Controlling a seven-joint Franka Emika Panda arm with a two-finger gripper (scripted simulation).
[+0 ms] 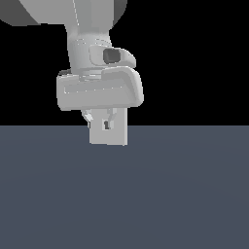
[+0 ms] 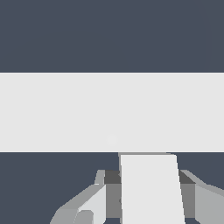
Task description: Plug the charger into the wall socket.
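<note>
In the wrist view the charger (image 2: pixel 151 188), a plain off-white block, sits between my two fingers (image 2: pixel 94 205), and my gripper (image 2: pixel 148 208) is shut on it. Its far end reaches the edge of the wall socket (image 2: pixel 112 111), which fills that view as a wide off-white band. In the exterior view my gripper (image 1: pixel 100 124) hangs down in front of the upright square wall socket (image 1: pixel 117 137), which is held up above the floor. The charger is hard to pick out there against the plate. The socket's slots are hidden.
A flat dark blue-grey floor (image 1: pixel 185 194) spreads below the socket. The large white hand and wrist of the arm (image 1: pixel 99 90) hang above the plate. Nothing else shows.
</note>
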